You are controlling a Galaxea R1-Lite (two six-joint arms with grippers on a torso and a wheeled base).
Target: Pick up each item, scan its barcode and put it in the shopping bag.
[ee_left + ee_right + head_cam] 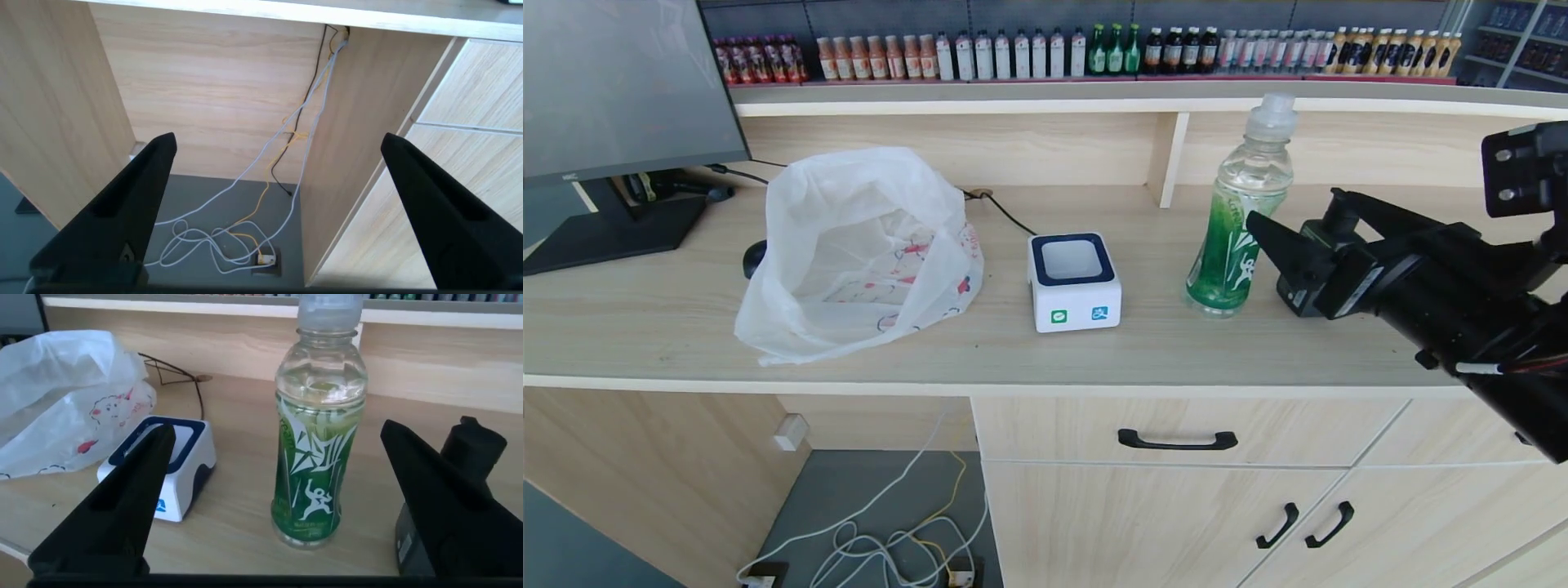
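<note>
A clear bottle with a green label (1241, 212) (317, 433) stands upright on the wooden counter (645, 318), right of the white scanner box (1074, 281) (163, 474). My right gripper (1270, 245) (282, 498) is open just right of the bottle, fingers pointing at it, not touching. A dark bottle (1319, 253) (441, 514) stands right behind the gripper, partly hidden. The white shopping bag (858, 253) (65, 400) sits open left of the scanner. My left gripper (278, 212) is open below the counter, facing the floor cables.
A monitor (621, 90) on its stand occupies the counter's far left, a black mouse (754, 258) beside the bag. A raised shelf (1094, 98) with a divider (1168, 159) runs behind the counter. Drawers with black handles (1176, 442) lie below. Cables (245, 237) trail on the floor.
</note>
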